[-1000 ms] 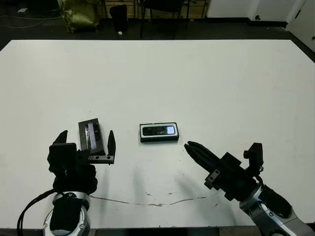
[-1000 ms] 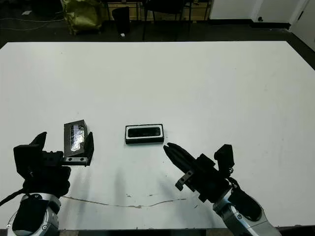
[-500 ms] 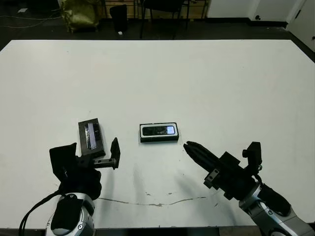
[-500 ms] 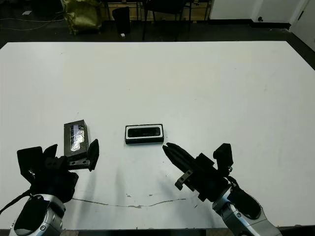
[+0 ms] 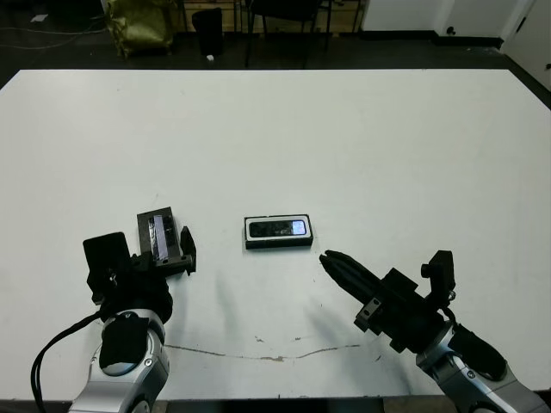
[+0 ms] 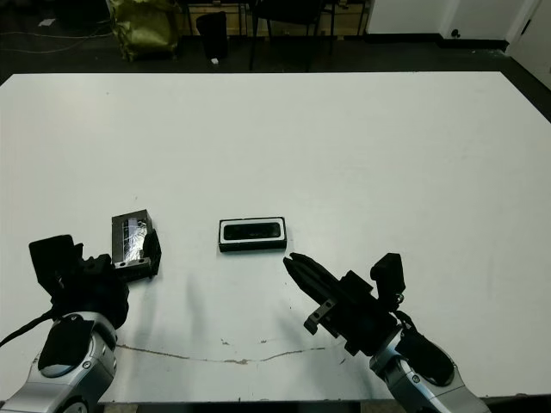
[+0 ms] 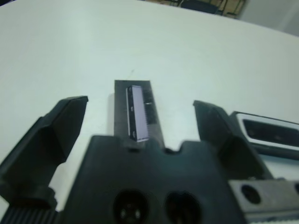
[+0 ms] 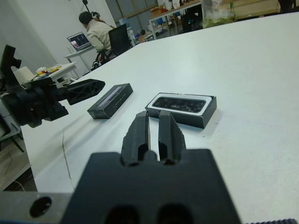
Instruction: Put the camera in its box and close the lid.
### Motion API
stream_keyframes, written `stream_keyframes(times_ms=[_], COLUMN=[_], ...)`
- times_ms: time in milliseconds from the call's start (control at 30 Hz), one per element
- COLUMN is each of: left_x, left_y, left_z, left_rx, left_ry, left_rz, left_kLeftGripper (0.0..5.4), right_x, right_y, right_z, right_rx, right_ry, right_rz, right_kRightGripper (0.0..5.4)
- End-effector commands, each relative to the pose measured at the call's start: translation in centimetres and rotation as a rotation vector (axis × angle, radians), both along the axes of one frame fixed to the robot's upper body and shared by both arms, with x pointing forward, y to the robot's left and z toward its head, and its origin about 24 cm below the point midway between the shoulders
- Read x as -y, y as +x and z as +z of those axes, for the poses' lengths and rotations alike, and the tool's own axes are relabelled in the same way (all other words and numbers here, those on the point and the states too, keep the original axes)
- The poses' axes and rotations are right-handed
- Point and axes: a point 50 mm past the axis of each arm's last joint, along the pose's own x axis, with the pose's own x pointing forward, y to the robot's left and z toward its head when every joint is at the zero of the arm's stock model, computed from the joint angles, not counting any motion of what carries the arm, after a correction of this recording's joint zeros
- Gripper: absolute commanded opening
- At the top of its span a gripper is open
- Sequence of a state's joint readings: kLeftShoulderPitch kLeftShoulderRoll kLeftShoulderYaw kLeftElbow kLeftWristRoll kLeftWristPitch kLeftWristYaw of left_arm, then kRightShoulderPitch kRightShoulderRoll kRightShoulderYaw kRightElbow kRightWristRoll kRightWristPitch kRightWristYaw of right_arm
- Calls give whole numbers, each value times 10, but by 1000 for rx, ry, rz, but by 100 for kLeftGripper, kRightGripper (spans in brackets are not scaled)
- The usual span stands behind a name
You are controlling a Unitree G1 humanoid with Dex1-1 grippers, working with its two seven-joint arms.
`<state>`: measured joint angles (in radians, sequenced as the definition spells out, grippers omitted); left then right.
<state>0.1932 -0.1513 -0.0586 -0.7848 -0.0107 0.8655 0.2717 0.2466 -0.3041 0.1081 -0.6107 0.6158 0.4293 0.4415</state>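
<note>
Left wrist view: open left hand [image 7: 140, 133] around lid [image 7: 135, 112].

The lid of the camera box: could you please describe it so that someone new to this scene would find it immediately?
On the white table, look at the near part on the robot's left, just ahead of the left gripper, whose open fingers flank it. The lid is the flat black cover there, apart from the box. Unlike the white-lined box with the camera inside, it carries a long pale lilac strip on top.

A white counter [image 5: 344, 138] is seen, marked by a thin dark streak [image 5: 267, 354] near its front edge. Beyond it, a seated person [image 8: 96, 32] faces a laptop [image 8: 80, 41].
</note>
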Motion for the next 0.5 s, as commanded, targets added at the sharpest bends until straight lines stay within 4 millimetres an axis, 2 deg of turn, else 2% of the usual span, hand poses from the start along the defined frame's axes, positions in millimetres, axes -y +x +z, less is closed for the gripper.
stream_keyframes(times_ms=[33, 500], left_x=[1, -2], left_y=[3, 10], left_z=[-8, -17], left_rx=[-29, -78], left_ry=[14, -53], left_rz=[2, -36], left_kLeftGripper=[536, 536], right_x=[0, 2], right_y=[-3, -4], right_z=[-1, -3], right_rx=[-18, -44], right_ry=[-29, -36], right_rz=[-23, -35], right_kRightGripper=[0, 0])
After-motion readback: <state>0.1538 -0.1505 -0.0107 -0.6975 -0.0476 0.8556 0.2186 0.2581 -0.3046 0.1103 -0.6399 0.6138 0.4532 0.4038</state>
